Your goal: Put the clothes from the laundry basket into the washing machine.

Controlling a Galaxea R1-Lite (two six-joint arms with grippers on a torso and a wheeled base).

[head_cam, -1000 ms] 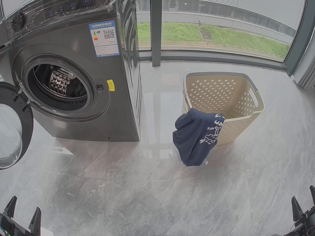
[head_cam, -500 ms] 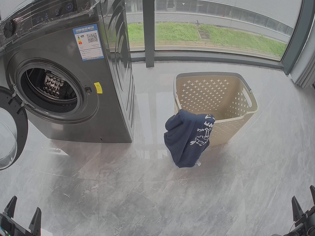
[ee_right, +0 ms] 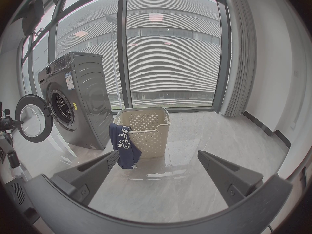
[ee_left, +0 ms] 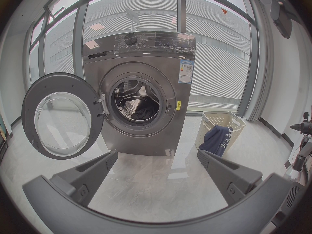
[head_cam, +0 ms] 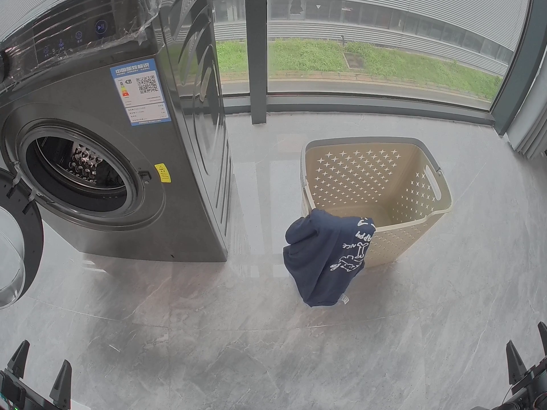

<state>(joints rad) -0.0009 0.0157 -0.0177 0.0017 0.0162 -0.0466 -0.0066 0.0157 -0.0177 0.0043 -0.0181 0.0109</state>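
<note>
A beige laundry basket (head_cam: 364,172) stands on the floor to the right of the grey washing machine (head_cam: 176,160). A navy garment with white print (head_cam: 327,257) hangs over the basket's near left rim, down to the floor. The machine's round door (head_cam: 23,257) is swung open, and dark clothing (ee_left: 141,112) lies in the drum. My left gripper (head_cam: 43,355) is open and low at the left, well short of the machine. Also open, my right gripper (head_cam: 525,337) sits low at the right, far from the basket. Nothing is held in either.
A tall window with a dark post (head_cam: 256,46) runs along the far side behind machine and basket. Grey curtains (ee_right: 240,49) hang at the right. Glossy grey floor (head_cam: 256,343) spreads between me and both objects.
The whole head view has shifted, with machine and basket now further left and lower in the picture, so the camera moved. Both grippers moved along with it and stay open.
</note>
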